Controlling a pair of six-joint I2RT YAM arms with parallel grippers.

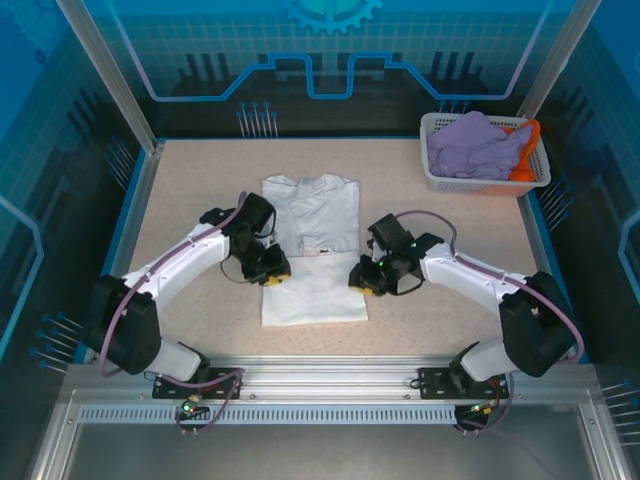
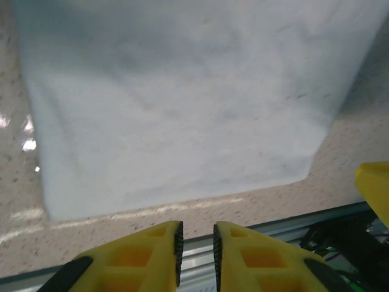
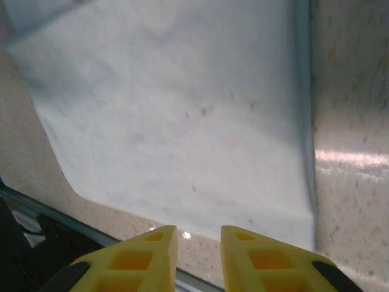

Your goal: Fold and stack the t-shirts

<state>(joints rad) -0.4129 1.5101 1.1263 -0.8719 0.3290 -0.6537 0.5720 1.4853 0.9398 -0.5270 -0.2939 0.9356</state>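
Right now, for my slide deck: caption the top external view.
A white t-shirt flat between left hand and right hand; lavender shirt and orange shirt in basket.

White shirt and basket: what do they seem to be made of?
The shirt looks like soft matte knit cloth, probably cotton: it lies flat with gentle creases. The basket looks like rigid white plastic, judging by its moulded lattice walls.

We see a matt, soft cloth t-shirt (image 1: 312, 215) on a speckled, faintly glossy tabletop (image 1: 190, 190), and a white plastic basket (image 1: 470, 186).
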